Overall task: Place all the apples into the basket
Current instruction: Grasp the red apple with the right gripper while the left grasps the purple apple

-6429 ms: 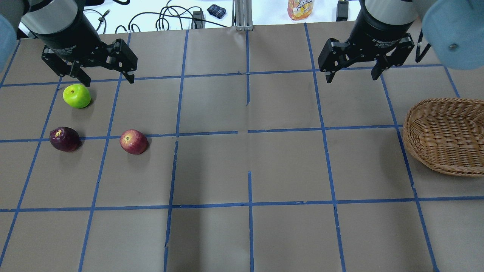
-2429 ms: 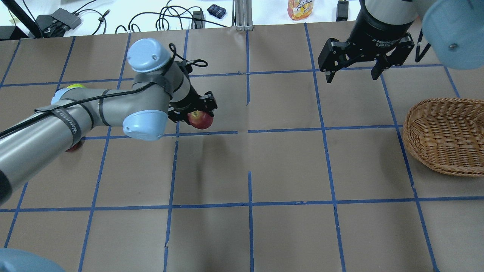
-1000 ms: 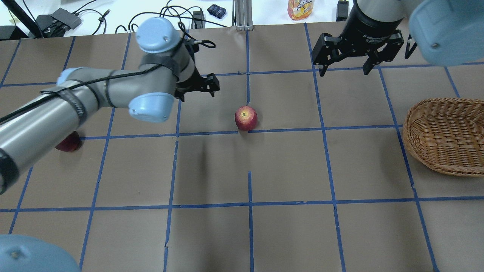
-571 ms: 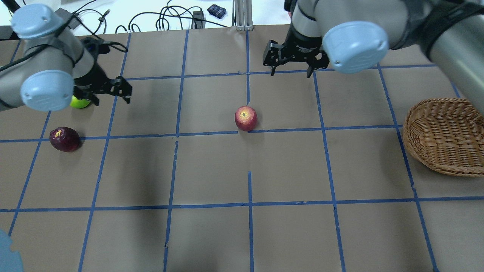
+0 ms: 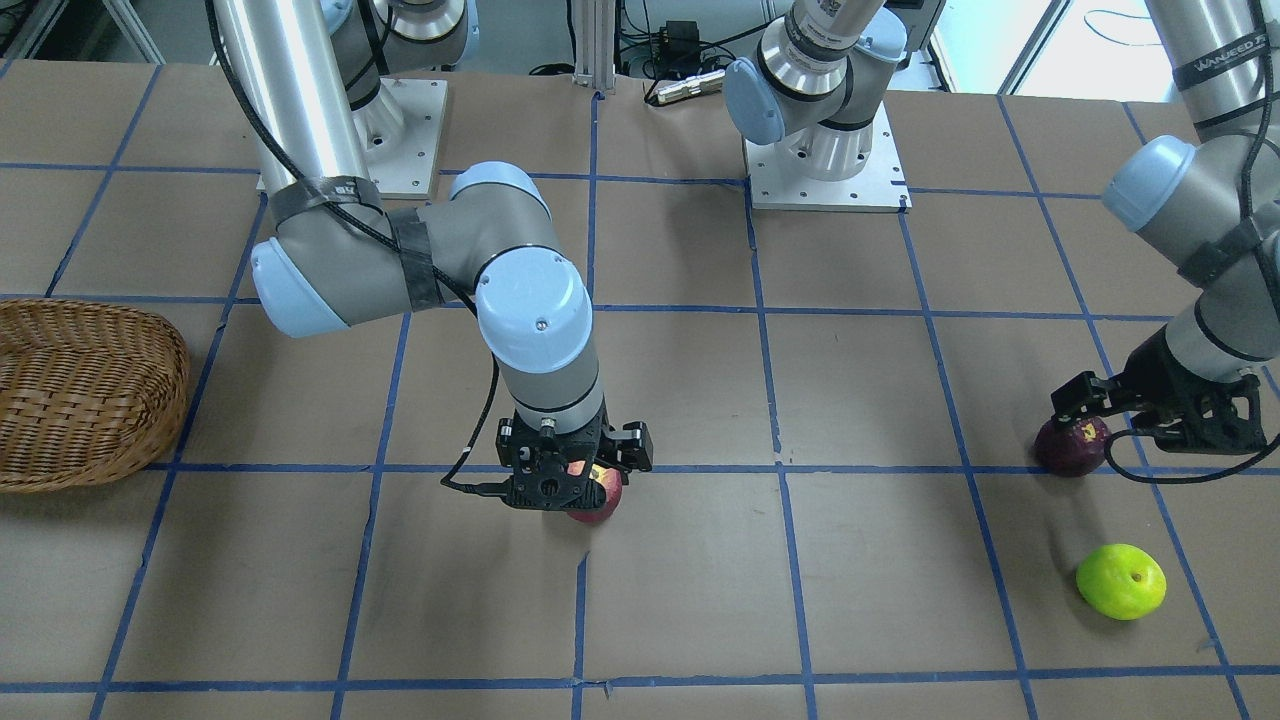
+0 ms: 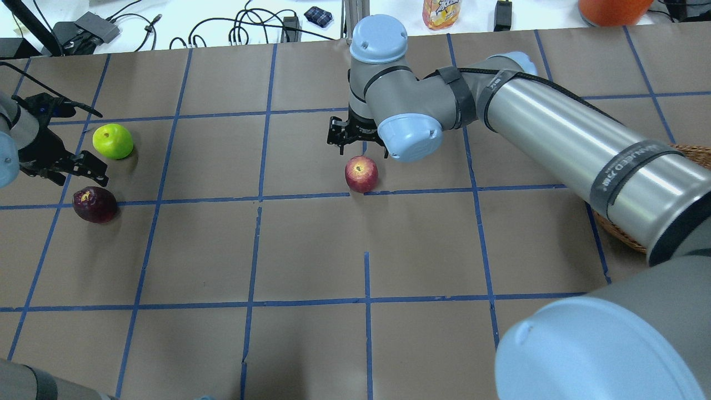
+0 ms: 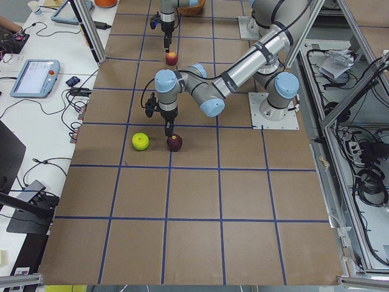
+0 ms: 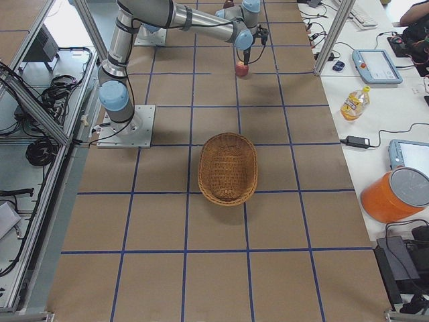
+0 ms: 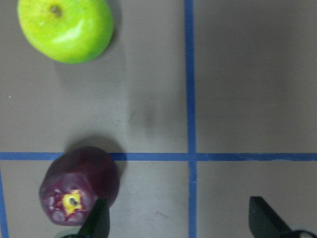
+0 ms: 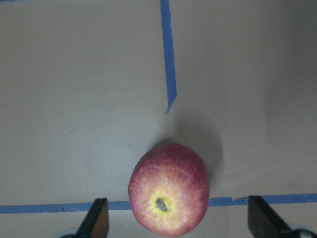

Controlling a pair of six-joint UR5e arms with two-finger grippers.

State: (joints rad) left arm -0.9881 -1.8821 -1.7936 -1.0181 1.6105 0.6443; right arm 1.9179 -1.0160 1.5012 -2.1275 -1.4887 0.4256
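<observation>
Hovering open, R jaws over red apple [image 10: 168, 191], dimple up; L jaws open beside maroon apple [image 9: 79, 187].

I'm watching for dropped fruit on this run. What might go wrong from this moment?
The left gripper is open, but the maroon apple sits at one finger, not between them; descending there may strike it and roll it away.
The right gripper is open over the red apple, which is round and free on the table; an uneven close might squeeze it out.
The basket stands far off, so a weak grip risks a drop on the way.
</observation>
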